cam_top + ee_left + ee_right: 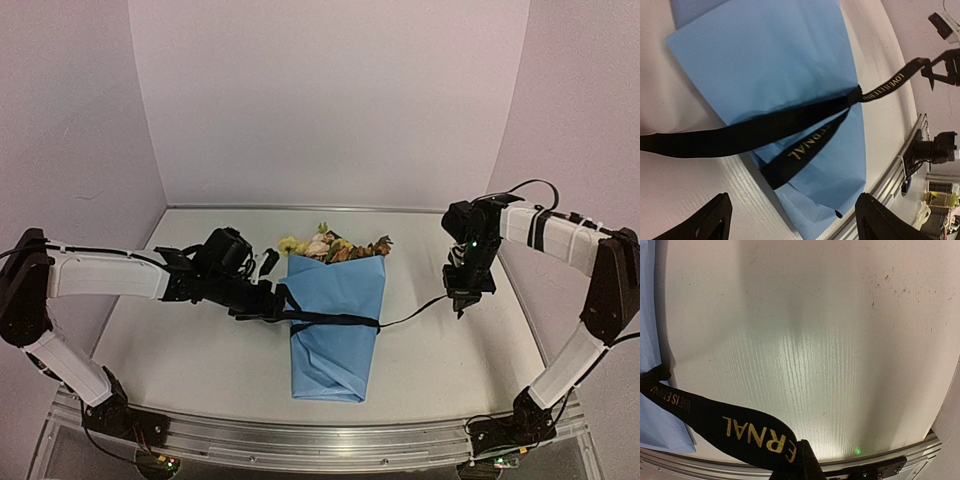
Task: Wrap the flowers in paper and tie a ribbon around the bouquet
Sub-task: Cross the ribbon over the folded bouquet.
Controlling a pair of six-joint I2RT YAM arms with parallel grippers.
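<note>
Light-blue paper (333,360), one sheet, is folded round one bunch of flowers (330,246) into a single bouquet (338,285). It lies flat in the middle of the white table (190,350), blooms toward the back wall and narrow folded foot toward the arms. The blooms are yellow, pale pink and rust-orange, too small and crowded to count.

One black ribbon (335,321) crosses the bouquet's waist. The left wrist view shows three parts of it, all meeting at the paper's edge. A broad strand lies across the paper and leaves the picture at one side. A short strand lies slantwise on the paper and goes under the bouquet at its left edge. A long strand is stretched through the air away from the paper.

Two grippers are in view. The left gripper (272,303) sits at the bouquet's left edge, close by the ribbon, its two fingers (707,222) wide apart and gripping nothing. The right gripper (466,300) hangs well to the right of the bouquet with its fingers pressed together on the ribbon's far end. The strand runs straight from there to the waist.

Gold capitals are printed along the ribbon. On the stretched strand "LOVE IS ET" can be read before the letters blur. On the slanting strand, and again close to the right fingers, only "ERNAL" shows.
</note>
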